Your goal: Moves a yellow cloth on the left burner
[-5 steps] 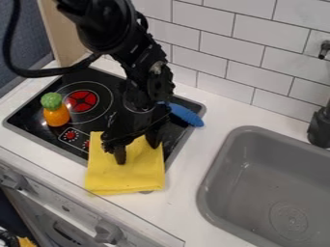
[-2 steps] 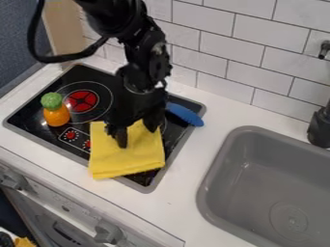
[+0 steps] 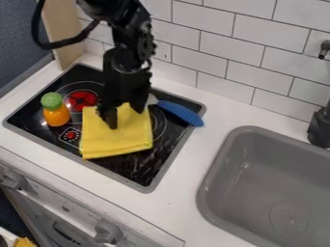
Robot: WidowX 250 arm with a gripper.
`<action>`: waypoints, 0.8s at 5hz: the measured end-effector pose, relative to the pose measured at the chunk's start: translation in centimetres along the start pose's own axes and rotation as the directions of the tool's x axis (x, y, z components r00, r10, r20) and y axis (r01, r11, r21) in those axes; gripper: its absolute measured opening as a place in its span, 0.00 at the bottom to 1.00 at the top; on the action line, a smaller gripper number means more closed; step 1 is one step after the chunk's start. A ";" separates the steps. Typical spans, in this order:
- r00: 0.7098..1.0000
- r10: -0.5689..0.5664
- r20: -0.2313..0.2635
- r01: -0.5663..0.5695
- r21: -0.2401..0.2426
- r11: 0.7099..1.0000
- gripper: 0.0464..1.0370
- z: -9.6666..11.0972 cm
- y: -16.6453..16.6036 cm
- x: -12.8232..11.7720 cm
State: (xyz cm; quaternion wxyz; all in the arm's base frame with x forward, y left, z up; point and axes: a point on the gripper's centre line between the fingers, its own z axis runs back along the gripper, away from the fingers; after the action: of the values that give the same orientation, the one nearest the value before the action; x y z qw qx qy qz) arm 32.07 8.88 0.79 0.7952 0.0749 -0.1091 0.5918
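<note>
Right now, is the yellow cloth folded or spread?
Folded: the cloth is a compact, roughly square pad on the cooktop, layered edges showing at its left.

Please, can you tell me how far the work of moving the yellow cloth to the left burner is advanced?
Done: the yellow cloth lies on the black stove top.
In hand: the tool is down at the cloth's upper part.
Left: the red left burner is mostly uncovered, with the cloth's upper left corner at its lower edge, so the cloth probably needs to go farther left.
</note>
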 end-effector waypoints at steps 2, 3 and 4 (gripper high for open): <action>0.998 0.069 0.009 -0.069 0.037 0.997 0.96 -1.0 -1.6 2.8; 0.995 0.095 0.017 -0.095 0.045 0.994 0.96 -1.3 -2.3 4.3; 0.992 0.127 -0.002 -0.126 0.058 0.990 0.96 -1.9 -3.3 5.9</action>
State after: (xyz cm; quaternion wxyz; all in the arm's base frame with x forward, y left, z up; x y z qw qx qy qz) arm 37.03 13.87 0.50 0.7539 0.0887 -0.0942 0.6441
